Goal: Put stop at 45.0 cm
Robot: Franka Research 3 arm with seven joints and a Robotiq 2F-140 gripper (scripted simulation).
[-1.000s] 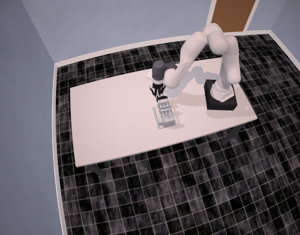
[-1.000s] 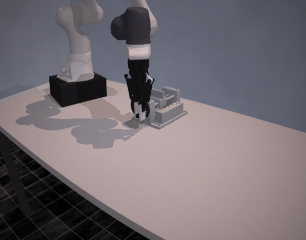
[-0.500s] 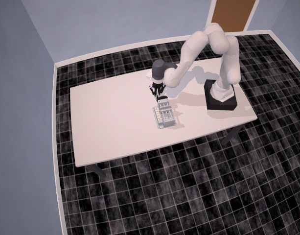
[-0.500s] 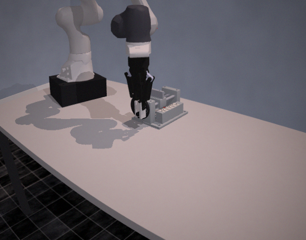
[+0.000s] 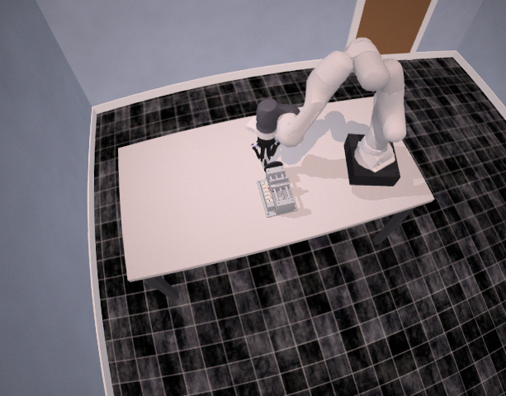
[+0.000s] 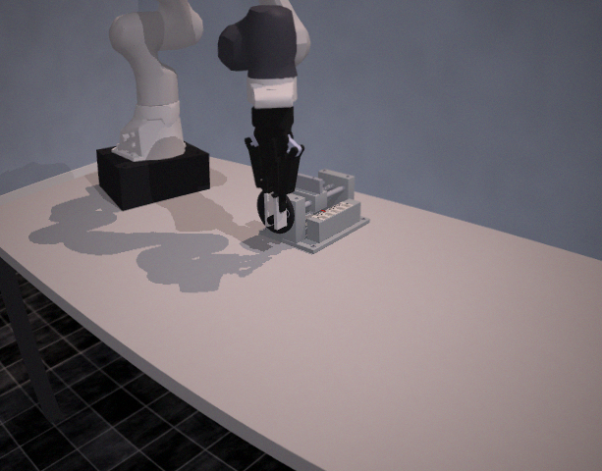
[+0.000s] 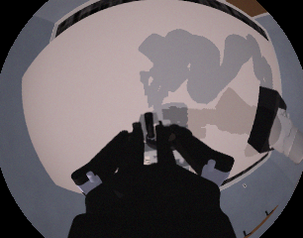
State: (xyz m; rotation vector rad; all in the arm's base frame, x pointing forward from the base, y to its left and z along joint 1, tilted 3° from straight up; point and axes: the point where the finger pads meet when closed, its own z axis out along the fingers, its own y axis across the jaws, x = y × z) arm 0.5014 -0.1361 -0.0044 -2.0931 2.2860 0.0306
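Observation:
The handwheel [image 5: 276,163] [image 6: 260,208] is a black upright wheel at the near end of a grey fixture in the exterior view. My gripper [image 5: 265,164] [image 6: 275,213] [image 7: 149,120] points down in front of it, shut on the handwheel's small black handle; the pale fingertips partly hide the wheel. The grey stop [image 5: 280,181] [image 6: 310,199] sits across the guide rods, nearer the wheel end. A red marker [image 5: 268,188] [image 6: 322,210] stands by the cream scale labels [image 5: 267,197] [image 6: 340,208]. The scale numbers are too small to read.
The fixture's base plate [image 5: 268,214] [image 6: 314,248] lies on the white table [image 5: 180,191] [image 6: 417,329]. The arm's black pedestal [image 5: 372,179] [image 6: 161,184] [image 7: 262,119] stands at the table's other end. The end block [image 5: 286,207] [image 6: 344,181] rises opposite the wheel.

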